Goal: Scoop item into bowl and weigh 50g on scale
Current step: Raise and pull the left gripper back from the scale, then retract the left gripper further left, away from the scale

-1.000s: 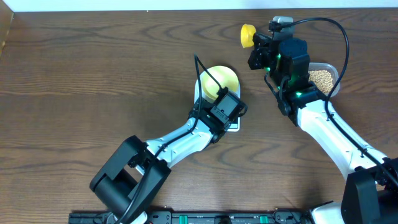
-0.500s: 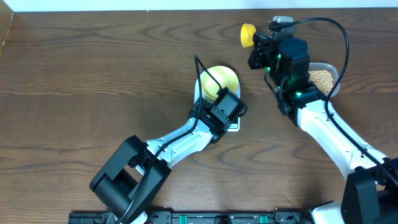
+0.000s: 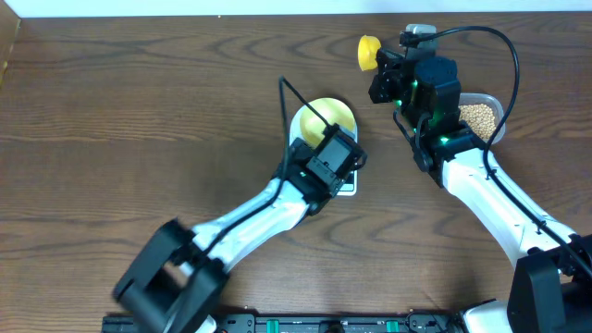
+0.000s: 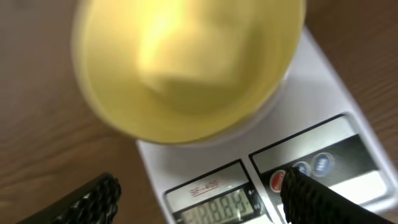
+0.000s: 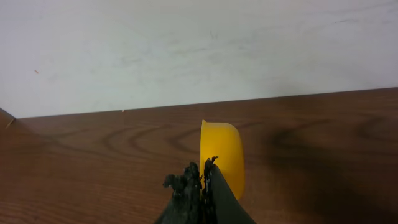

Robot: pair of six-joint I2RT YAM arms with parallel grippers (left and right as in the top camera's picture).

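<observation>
Judging by the beans (image 3: 478, 115), how much of the job can be called done?

— Little. They are seen heaped in the clear container (image 3: 488, 97) at the right of the table (image 3: 139, 111), and none are found in the bowl (image 4: 186, 68), which is shown bare inside. The bowl is already set on the scale (image 4: 298, 118), so only the setting-up can be counted as finished; scooping, pouring and weighing are all left.

And the scoop (image 5: 225, 155)?

— It is held by the right gripper (image 5: 203, 179), whose jaws are clamped shut on its handle, up near the far edge of the table, apart from both container and bowl. Whether anything is carried in it cannot be told: it is turned edge-on in the wrist view and is too small from above.

And the left gripper (image 4: 199, 183)?

— Nothing is held by it. Its fingers (image 4: 93, 202) are spread wide over the display end of the scale, just beside the bowl.

What is given by one view and not by another?

— The display (image 4: 217, 202) and the buttons (image 4: 301, 169) are shown only by the left wrist view, though the digits are too blurred to be read, and the bowl's bare inside is shown best there; from above, that end of the scale is hidden under the left gripper. The beans and the placing of both arms are given only from above. By the right wrist view only the grip on the scoop, the table and a pale wall (image 5: 186, 50) are shown.
</observation>
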